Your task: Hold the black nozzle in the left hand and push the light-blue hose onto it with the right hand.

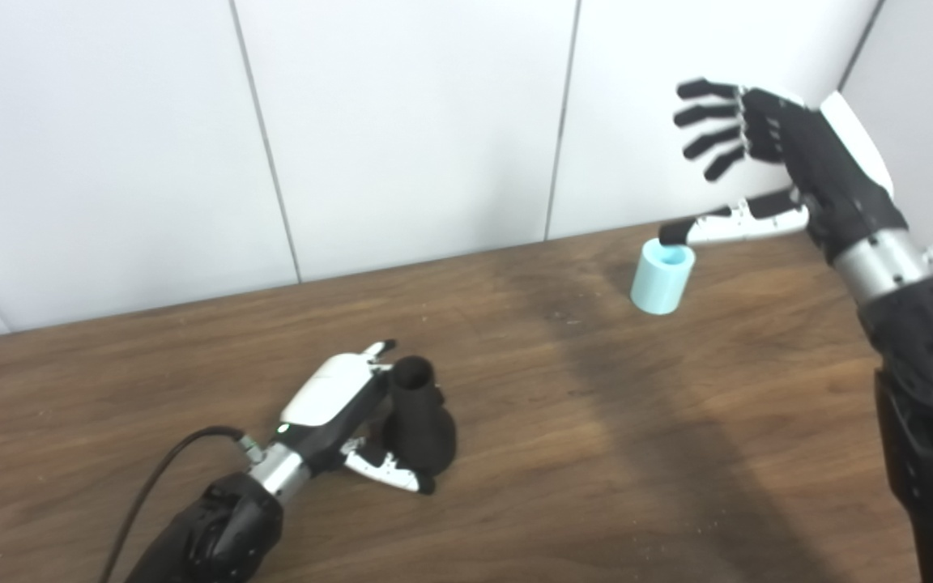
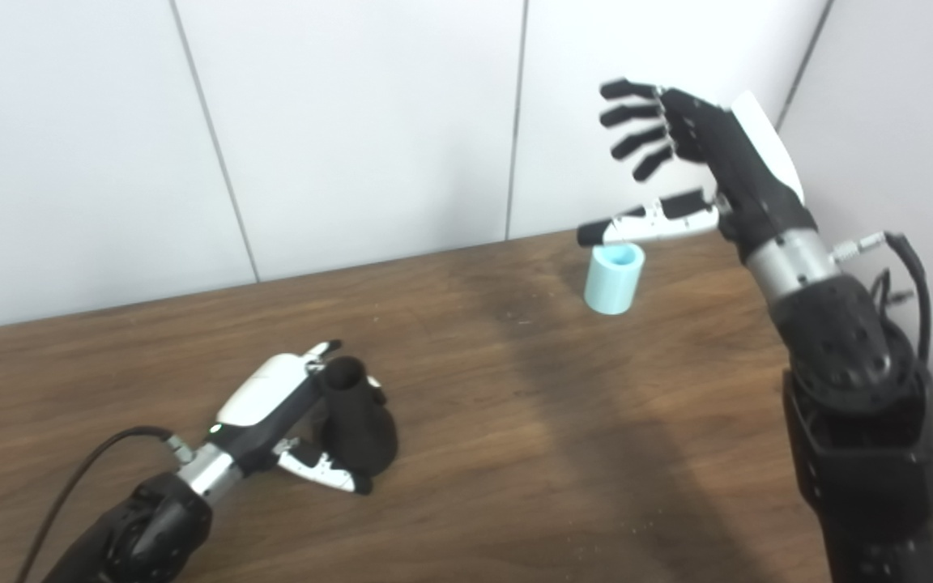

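Observation:
The black nozzle [image 1: 419, 429] is a cone with a narrow neck, standing upright on the wooden table [image 1: 596, 453] at the lower left. My left hand [image 1: 335, 402] wraps it from the left, fingers behind the neck and thumb along the base in front. The light-blue hose [image 1: 662, 278], a short open tube, stands upright near the table's far edge on the right. My right hand [image 1: 786, 154] hovers above and to the right of it, open with fingers spread. Its thumb tip sits well clear of the hose rim without gripping it.
White wall panels [image 1: 402, 121] rise right behind the table's far edge, and a side wall closes in at the far right. A black cable [image 1: 159, 478] trails from my left wrist across the table.

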{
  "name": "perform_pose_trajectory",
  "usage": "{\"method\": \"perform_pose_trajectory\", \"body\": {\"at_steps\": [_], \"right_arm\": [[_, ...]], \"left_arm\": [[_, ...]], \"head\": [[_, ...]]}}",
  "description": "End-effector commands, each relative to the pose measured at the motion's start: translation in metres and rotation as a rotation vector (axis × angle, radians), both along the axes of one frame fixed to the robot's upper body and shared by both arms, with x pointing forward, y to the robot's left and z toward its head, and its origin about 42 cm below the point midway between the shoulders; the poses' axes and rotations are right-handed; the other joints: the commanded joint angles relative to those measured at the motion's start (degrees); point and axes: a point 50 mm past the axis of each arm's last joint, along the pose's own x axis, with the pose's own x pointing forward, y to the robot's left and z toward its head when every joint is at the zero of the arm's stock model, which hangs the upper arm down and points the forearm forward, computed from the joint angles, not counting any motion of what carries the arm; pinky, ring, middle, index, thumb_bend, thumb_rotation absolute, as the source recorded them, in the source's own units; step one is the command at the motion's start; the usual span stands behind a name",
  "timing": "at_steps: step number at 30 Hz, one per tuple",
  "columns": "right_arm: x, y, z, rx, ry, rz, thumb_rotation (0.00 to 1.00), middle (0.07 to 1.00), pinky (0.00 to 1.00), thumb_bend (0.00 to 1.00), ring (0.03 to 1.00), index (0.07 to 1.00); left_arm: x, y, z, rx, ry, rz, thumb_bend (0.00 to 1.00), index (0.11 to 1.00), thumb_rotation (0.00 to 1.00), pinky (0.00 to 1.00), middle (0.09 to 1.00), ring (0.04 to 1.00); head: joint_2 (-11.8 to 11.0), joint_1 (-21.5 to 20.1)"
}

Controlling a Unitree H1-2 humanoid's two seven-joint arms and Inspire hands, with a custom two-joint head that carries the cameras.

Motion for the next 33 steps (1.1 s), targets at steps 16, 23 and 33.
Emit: {"method": "perform_pose_trajectory", "body": {"at_steps": [16, 23, 33], "right_arm": [[0.079, -0.033, 0.048, -0.289, 0.359, -0.178, 0.15, 0.832, 0.64, 0.89, 0.776, 0.820], [0.114, -0.032, 0.035, -0.357, 0.459, -0.219, 0.18, 0.852, 0.65, 0.91, 0.802, 0.827], [0.135, -0.034, 0.021, -0.353, 0.519, -0.272, 0.17, 0.863, 0.66, 0.91, 0.806, 0.834]], "left_arm": [[-0.006, 0.094, -0.066, 0.194, 0.132, 0.147, 0.53, 0.485, 0.00, 0.99, 0.477, 0.587], [-0.007, 0.094, -0.067, 0.199, 0.117, 0.134, 0.53, 0.488, 0.00, 0.99, 0.472, 0.588], [-0.011, 0.092, -0.070, 0.200, 0.127, 0.124, 0.53, 0.490, 0.00, 1.00, 0.471, 0.597]], "head": [[-4.8, -7.5], [-5.1, -8.0], [-5.2, -7.7]]}}
